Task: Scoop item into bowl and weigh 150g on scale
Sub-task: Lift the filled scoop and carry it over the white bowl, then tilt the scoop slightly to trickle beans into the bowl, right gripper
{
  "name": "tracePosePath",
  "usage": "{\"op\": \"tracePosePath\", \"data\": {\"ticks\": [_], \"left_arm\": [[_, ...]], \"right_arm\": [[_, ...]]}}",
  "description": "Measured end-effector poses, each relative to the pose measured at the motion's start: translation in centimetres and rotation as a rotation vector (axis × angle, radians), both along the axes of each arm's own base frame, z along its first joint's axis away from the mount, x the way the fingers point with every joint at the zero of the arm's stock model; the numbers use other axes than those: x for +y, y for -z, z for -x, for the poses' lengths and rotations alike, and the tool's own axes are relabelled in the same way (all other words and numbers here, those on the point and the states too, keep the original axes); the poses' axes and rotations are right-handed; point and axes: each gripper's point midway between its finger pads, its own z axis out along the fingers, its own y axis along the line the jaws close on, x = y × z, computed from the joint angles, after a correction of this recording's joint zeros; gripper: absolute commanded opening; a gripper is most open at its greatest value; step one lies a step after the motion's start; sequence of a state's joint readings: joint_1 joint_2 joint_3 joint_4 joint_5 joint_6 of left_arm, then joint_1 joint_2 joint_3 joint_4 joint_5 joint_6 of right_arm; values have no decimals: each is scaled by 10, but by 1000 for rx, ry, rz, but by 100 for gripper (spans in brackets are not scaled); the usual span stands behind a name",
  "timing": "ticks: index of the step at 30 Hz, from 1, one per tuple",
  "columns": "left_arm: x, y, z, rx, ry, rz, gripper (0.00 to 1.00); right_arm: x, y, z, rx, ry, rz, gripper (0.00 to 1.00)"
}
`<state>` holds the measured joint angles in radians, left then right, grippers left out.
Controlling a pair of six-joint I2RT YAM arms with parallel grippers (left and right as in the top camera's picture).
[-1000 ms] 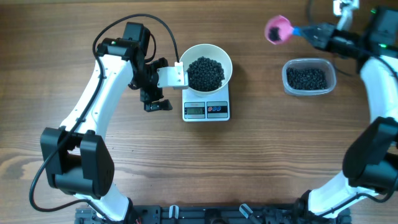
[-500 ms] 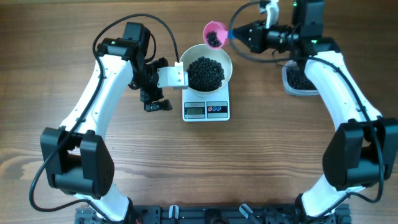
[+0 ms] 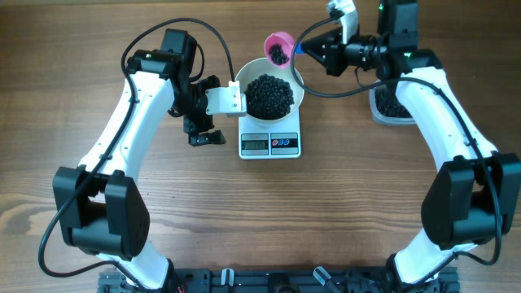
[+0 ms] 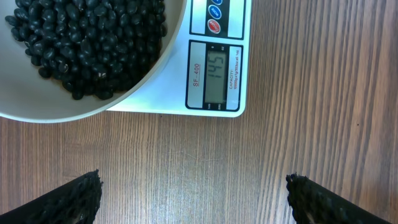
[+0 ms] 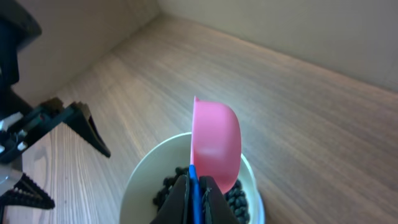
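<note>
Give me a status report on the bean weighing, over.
Left gripper open beside scale. Right gripper shut on pink scoop, beans aboard, at bowl's rim. Scale reads 145. Nothing blocking the pour.

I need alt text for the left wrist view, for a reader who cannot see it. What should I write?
A white bowl of small black beans sits on a white scale whose display reads 145. Below, the left tool is open, its two dark fingertips apart over the wooden table.

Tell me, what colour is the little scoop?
The scoop is pink, with a blue handle. The right wrist view shows it best.
</note>
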<state>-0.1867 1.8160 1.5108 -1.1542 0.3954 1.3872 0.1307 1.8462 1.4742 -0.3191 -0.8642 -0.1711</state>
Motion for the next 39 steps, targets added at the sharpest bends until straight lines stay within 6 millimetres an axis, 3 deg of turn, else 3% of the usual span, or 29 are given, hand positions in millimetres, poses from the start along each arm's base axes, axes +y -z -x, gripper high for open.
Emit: {"op": "tracePosePath", "data": {"ticks": [9, 13, 28, 39], "left_arm": [[0, 0, 0, 0, 0, 0, 100], [0, 0, 0, 0, 0, 0, 100], [0, 0, 0, 0, 0, 0, 100], [0, 0, 0, 0, 0, 0, 100]], "right_arm": [[4, 0, -1, -40, -16, 21, 4], [10, -10, 4, -92, -80, -15, 4], [12, -9, 11, -85, -117, -22, 4], [3, -1, 0, -162, -85, 70, 4]]}}
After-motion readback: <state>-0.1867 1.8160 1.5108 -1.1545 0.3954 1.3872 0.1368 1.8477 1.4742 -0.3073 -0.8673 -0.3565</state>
